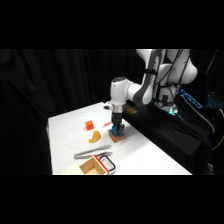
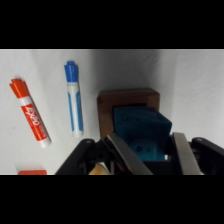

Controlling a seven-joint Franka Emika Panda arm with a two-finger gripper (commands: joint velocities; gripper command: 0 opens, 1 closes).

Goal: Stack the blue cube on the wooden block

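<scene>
The wooden block (image 2: 129,98) is a brown square seen from above in the wrist view, just ahead of the fingers. The blue cube (image 2: 141,127) is teal and sits over the block's top, slightly turned against its edges. My gripper (image 2: 152,157) is shut on the cube, one finger on each side. In the side view the gripper (image 1: 118,129) comes straight down at the table's right middle, with the blue cube (image 1: 118,131) right on top of the wooden block (image 1: 119,138). Whether the cube rests on the block or hangs just above it cannot be told.
A blue marker (image 2: 74,100) and a red marker (image 2: 30,114) lie left of the block. An orange cube (image 1: 89,125) and an orange curved piece (image 1: 94,136) lie further left. Metal tongs (image 1: 92,151) and a wooden box with a red stripe (image 1: 98,165) are near the front edge.
</scene>
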